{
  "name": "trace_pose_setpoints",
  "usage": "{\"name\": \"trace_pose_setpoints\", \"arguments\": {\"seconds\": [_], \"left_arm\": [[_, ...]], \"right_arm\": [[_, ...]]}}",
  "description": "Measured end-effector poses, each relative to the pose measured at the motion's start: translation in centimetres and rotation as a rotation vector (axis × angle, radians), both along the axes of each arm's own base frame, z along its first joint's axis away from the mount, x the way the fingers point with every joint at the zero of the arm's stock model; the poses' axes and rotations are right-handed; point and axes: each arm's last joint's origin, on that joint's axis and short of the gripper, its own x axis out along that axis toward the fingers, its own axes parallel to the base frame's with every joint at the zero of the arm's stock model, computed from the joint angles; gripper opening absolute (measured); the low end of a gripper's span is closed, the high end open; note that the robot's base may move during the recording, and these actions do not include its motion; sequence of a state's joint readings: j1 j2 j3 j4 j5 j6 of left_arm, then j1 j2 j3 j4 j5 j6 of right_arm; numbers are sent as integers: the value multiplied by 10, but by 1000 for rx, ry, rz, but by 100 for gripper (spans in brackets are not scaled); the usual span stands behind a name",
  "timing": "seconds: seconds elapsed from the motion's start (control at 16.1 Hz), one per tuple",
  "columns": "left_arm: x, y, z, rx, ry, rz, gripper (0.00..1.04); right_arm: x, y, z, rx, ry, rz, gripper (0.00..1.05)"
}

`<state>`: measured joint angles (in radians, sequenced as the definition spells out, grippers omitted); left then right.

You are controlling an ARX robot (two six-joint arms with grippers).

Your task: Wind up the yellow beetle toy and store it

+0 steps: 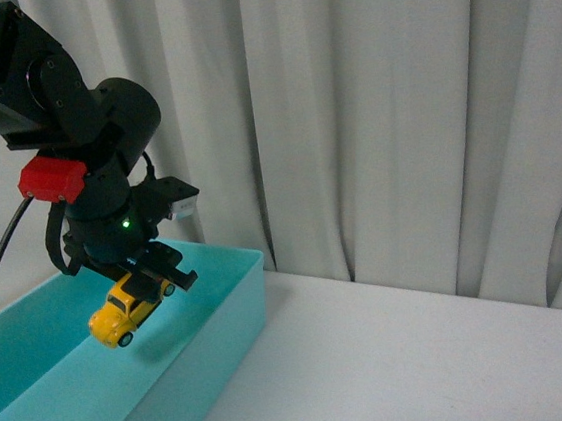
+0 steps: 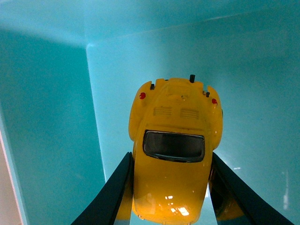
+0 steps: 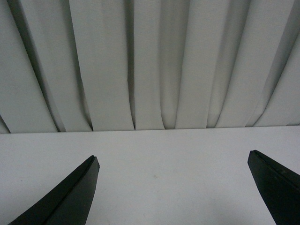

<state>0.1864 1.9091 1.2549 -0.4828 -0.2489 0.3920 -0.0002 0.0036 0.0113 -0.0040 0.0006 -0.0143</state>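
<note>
My left gripper (image 1: 151, 279) is shut on the yellow beetle toy (image 1: 124, 309) and holds it tilted in the air over the inside of the teal bin (image 1: 232, 298). In the left wrist view the toy (image 2: 173, 154) sits between the two black fingers (image 2: 110, 197), its rear window and red tail lights facing the camera, with the bin's teal floor and walls (image 2: 47, 122) behind it. My right gripper (image 3: 173, 159) is open and empty above the white table; it does not show in the front view.
The white table (image 1: 427, 356) stretches to the right of the bin. A white pleated curtain (image 1: 371, 110) hangs along the table's far edge and also fills the upper half of the right wrist view (image 3: 150, 61).
</note>
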Motion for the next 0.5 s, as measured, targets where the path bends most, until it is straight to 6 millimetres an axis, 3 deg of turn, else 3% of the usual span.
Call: {"name": "trace_pose_setpoints", "arguments": {"seconds": [0.5], "left_arm": [[11,29,-13,72,76,-23,39]], "right_arm": [[0,0,0,0,0,0,98]]}}
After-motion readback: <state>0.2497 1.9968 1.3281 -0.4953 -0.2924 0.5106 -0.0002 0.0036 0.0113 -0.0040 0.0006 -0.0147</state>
